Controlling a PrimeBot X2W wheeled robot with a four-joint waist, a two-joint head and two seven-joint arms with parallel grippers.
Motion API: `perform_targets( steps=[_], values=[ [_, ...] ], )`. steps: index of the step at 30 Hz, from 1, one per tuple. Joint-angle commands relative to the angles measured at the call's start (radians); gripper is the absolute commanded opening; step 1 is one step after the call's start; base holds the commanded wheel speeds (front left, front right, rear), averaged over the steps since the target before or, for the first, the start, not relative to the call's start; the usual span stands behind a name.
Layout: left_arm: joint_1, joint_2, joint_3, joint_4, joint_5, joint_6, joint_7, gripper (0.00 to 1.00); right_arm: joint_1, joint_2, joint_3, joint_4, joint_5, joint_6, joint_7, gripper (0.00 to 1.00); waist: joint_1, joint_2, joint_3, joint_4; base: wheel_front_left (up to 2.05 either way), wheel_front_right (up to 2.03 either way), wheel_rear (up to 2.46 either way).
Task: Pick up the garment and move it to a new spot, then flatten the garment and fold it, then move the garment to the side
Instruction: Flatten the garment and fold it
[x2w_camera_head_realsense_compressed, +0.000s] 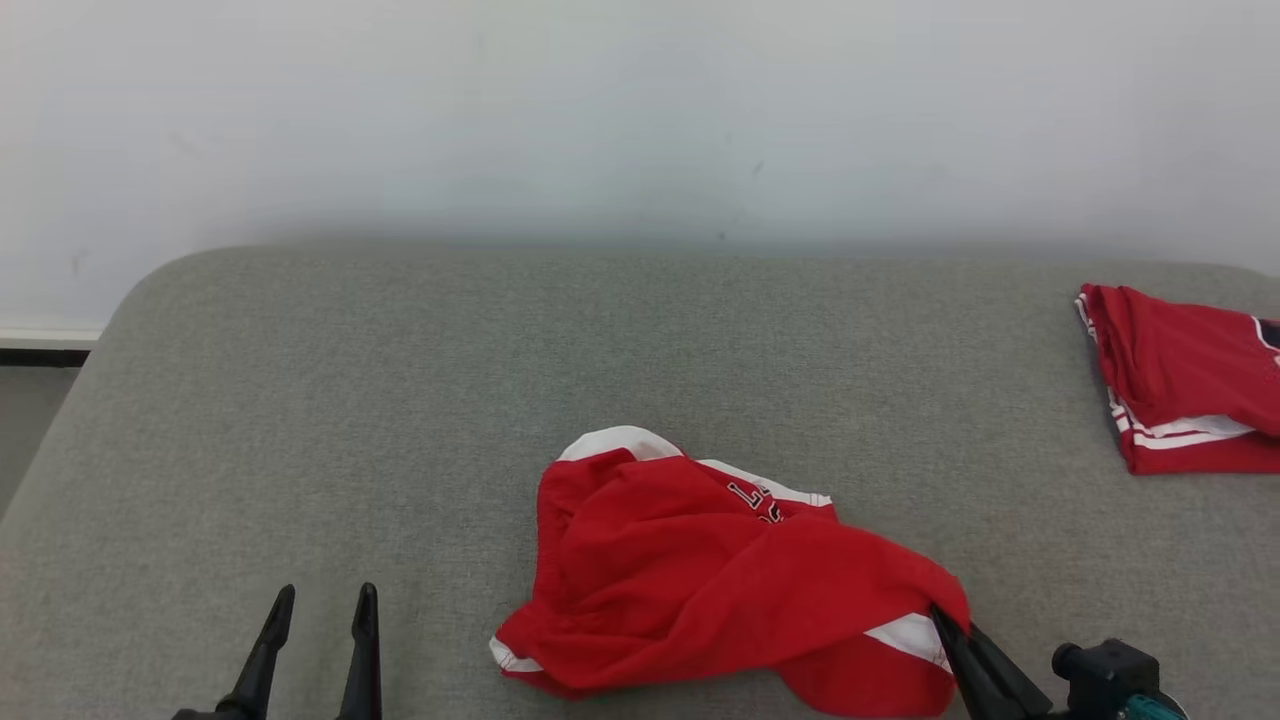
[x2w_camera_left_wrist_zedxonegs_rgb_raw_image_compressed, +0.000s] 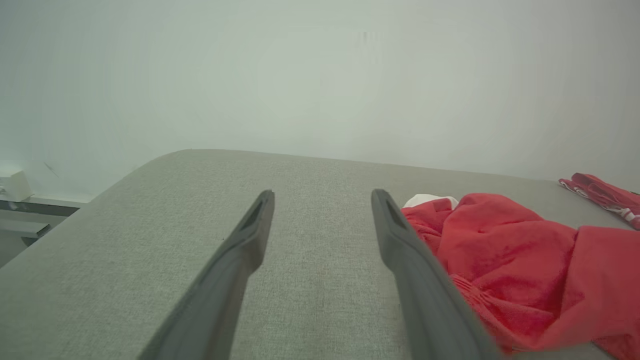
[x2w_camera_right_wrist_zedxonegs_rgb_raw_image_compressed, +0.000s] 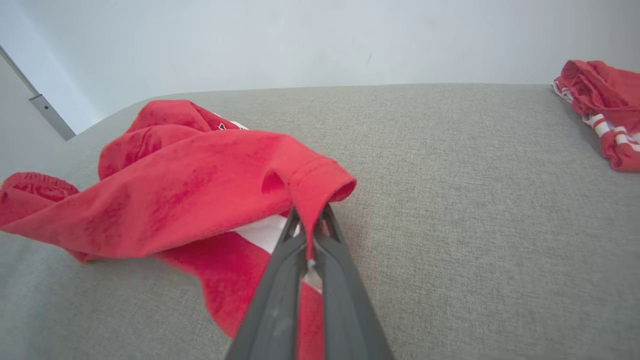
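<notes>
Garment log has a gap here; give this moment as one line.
phase: pick-up | right gripper: shut on garment hem | left gripper: open, empty | garment: crumpled on grey surface

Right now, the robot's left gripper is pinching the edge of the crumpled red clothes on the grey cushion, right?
Not quite. It is the right gripper that is shut on the edge of the crumpled red clothes on the grey cushion; the right wrist view shows it. The left gripper is open, apart from the clothes and holding nothing.
</notes>
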Motion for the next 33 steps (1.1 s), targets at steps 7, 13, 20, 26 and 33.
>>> perform_targets(
  steps=[7,13,20,26,33],
  values=[
    [-0.007,-0.009,0.006,0.007,-0.005,0.001,-0.003,1.0,0.144,-0.046,0.013,-0.177,0.037,-0.003,0.035,0.0,-0.0001,-0.0001,0.005,-0.059,0.0,0.0,0.0],
    [-0.008,-0.012,0.003,0.01,-0.005,0.001,-0.003,1.0,0.198,-0.052,-0.018,-0.219,0.055,-0.003,0.064,1.0,-0.0001,-0.0001,0.004,-0.066,0.0,0.0,0.0],
    [-0.002,-0.002,0.006,0.011,-0.008,0.001,-0.003,1.0,0.216,-0.054,-0.054,-0.256,0.045,-0.003,0.045,1.0,-0.0001,-0.0001,-0.007,-0.054,0.0,0.0,0.0],
    [0.01,0.0,0.015,0.004,-0.001,0.001,-0.003,1.0,0.206,-0.056,-0.075,-0.273,0.036,-0.003,0.03,1.0,-0.0001,-0.0001,-0.014,-0.045,0.0,0.0,0.0],
    [-0.005,-0.001,0.001,0.003,0.004,0.001,-0.003,1.0,0.088,-0.021,-0.095,-0.199,-0.013,-0.003,0.049,1.0,-0.0001,-0.0001,-0.014,-0.015,0.0,0.0,0.0]
  ],
)
